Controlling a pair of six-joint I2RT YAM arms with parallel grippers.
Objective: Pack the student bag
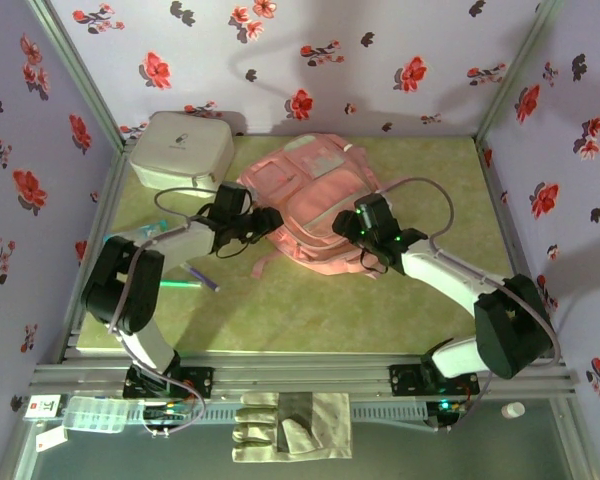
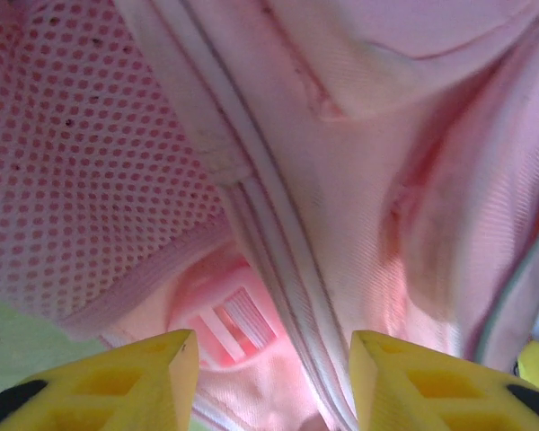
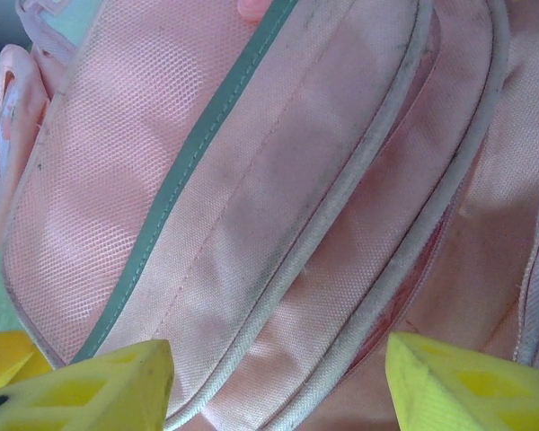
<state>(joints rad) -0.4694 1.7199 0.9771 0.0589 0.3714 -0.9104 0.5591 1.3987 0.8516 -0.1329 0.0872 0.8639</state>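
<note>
The student bag [image 1: 315,205] lies flat on the bench [image 1: 310,320] with its pale front pockets facing up.

The left end effector [image 1: 258,224] is at the bag's left edge. Its jaws are apart and hold nothing, with a zip seam and mesh panel just beyond them.

The right end effector [image 1: 368,228] is over the bag's near right corner. Its jaws are also apart and hold nothing, and they face a piped pocket edge.

Progress, as a judgement: packing appears to be at an early stage.
- A white-grey zip case [image 1: 180,150] rests on the bench to the left of the bag, near its far end.
- A green pen [image 1: 180,284] and a purple pen [image 1: 202,277] lie to the left of the bag, nearer the arms.
- All three items are outside the bag.
- It cannot be determined whether the main compartment is open
</note>
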